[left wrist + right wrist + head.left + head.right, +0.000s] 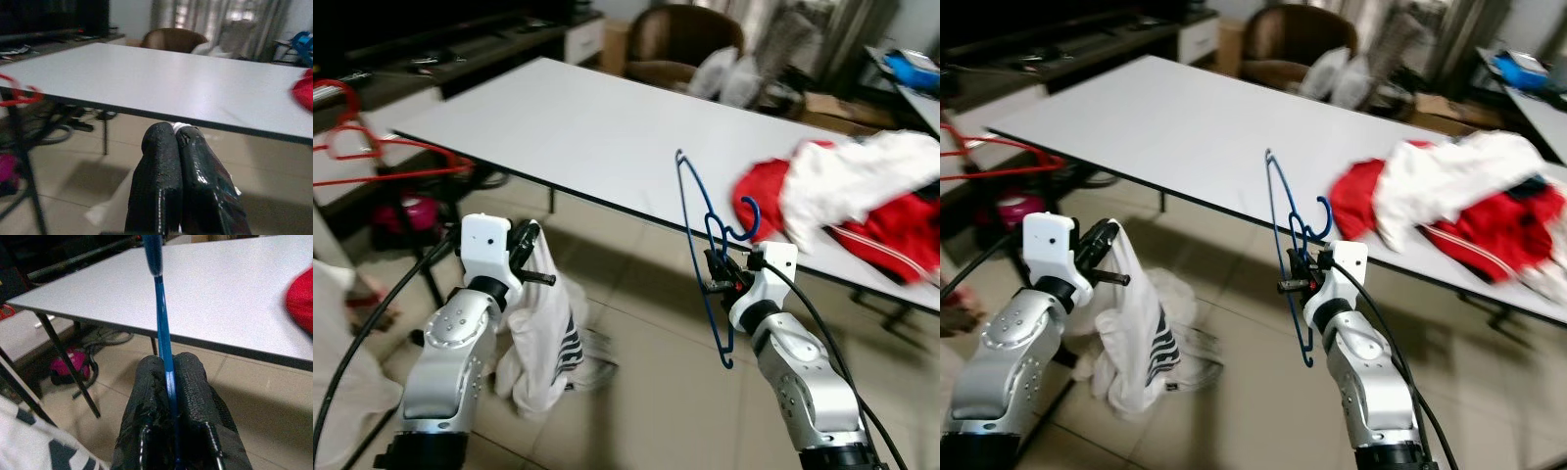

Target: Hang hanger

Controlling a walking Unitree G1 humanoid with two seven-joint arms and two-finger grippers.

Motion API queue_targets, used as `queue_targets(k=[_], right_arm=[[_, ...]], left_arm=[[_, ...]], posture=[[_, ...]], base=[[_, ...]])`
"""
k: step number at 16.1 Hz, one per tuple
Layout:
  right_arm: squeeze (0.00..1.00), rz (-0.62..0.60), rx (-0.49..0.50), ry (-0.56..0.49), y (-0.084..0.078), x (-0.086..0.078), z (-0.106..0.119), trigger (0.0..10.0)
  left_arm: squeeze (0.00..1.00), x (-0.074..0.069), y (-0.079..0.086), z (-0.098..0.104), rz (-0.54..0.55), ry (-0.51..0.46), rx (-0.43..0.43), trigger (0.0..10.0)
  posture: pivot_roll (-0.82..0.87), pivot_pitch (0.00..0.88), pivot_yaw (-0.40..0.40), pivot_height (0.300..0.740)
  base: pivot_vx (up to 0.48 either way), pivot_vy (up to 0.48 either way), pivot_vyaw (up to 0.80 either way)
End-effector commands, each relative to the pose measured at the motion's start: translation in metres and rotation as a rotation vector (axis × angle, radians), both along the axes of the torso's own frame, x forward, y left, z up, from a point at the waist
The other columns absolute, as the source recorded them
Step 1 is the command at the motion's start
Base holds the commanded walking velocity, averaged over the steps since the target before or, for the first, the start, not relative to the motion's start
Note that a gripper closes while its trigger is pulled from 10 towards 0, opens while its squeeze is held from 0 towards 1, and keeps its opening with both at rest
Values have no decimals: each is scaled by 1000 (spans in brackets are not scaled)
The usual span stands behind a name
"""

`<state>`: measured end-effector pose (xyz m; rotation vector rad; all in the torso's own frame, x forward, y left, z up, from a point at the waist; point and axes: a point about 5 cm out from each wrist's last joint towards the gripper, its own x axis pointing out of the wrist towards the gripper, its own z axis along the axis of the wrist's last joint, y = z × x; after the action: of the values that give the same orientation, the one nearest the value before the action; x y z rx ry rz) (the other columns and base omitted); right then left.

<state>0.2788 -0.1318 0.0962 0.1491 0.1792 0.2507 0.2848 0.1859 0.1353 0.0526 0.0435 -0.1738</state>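
My right gripper fingers pinch the blue hanger upright before the desk, my left gripper pinches a white shirt; swinging could twist the thin wire loose.

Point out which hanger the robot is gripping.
The blue hanger, clamped upright in the right gripper before the white table. The red hangers hang apart, off to the robot's left.
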Motion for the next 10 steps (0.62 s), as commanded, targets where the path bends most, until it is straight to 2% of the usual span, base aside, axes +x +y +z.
queue_targets(k=[1,4,7,10], right_arm=[[0,-5,-3,-8,2,2,3,10000],[0,-14,64,-10,4,-1,4,10000],[0,-28,74,-8,3,-3,3,10000],[0,-14,38,-42,2,-2,5,10000]], left_arm=[[0,2,1,9,-6,-32,5,10000],[0,9,-1,13,-44,-35,19,10000],[0,14,-5,15,-71,-42,20,10000],[0,13,-7,14,-80,-40,16,10000]], posture=[[15,0,-84,740],[10,0,-44,740],[4,0,-31,740],[3,0,-34,740]], base=[[356,0,0],[358,0,0],[354,0,0],[356,0,0]])
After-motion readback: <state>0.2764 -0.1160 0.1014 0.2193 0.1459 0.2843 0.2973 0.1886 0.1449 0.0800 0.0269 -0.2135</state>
